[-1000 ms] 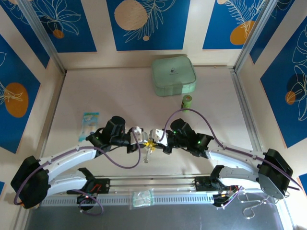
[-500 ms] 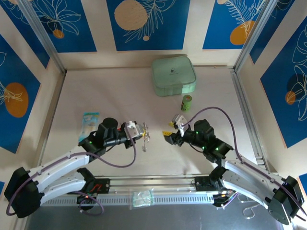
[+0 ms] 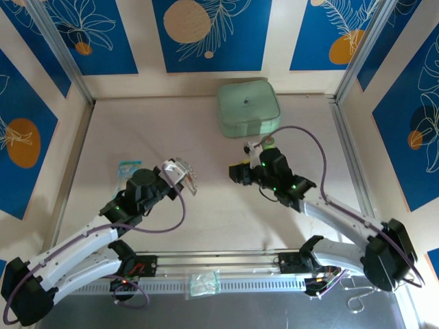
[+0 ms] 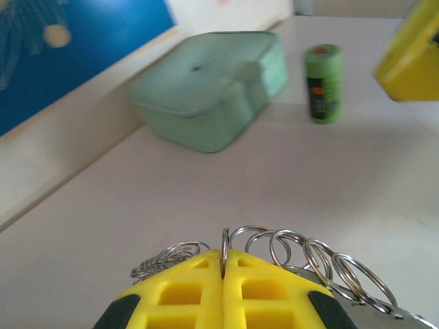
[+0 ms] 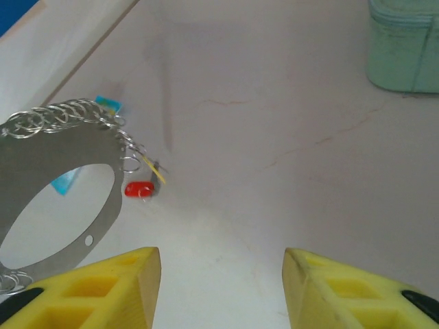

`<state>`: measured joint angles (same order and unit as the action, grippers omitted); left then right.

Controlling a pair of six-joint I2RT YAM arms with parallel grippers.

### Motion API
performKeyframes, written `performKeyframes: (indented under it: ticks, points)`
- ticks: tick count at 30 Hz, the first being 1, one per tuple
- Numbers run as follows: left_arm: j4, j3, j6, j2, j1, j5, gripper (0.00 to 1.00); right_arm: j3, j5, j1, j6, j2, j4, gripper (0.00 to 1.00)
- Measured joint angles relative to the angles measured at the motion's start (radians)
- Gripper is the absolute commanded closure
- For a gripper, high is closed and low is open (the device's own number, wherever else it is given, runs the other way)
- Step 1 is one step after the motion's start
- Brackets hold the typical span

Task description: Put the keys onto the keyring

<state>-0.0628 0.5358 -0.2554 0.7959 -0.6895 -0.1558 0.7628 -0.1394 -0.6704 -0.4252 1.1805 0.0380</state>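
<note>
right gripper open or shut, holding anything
Open. In the right wrist view the right gripper has its yellow fingers spread wide apart, with bare table showing between them and nothing held.

No legible text, green cylinder (image 4: 323, 82) label (dark patch, red mark) too blurred, case (image 4: 209, 86) emblem unreadable

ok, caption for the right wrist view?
Open right gripper faces keyring, red key and yellow key at its edge.

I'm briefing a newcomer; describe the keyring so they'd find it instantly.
Nearer than the pale green case, left of centre above the table, the left gripper pinches the keyring. It is a flat silvery oval fringed with small wire rings, unlike anything nearby.
</note>
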Motion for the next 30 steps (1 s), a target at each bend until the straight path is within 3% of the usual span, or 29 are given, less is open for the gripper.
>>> performKeyframes:
  ticks: [7, 16, 22, 30]
  points:
    - [-0.008, -0.001, 0.068, -0.034, 0.137, -0.175, 1.00, 0.319, 0.049, -0.060, -0.050, 0.343, 0.182, 0.52]
    - [-0.037, -0.034, 0.198, -0.068, 0.332, -0.310, 1.00, 0.739, 0.056, -0.207, -0.005, 0.797, 0.398, 0.49]
    - [-0.063, -0.058, 0.234, -0.097, 0.377, -0.360, 1.00, 0.976, 0.022, -0.266, 0.018, 1.024, 0.500, 0.53]
    - [-0.079, -0.061, 0.240, -0.103, 0.380, -0.378, 1.00, 1.162, -0.077, -0.317, 0.048, 1.154, 0.636, 0.63]
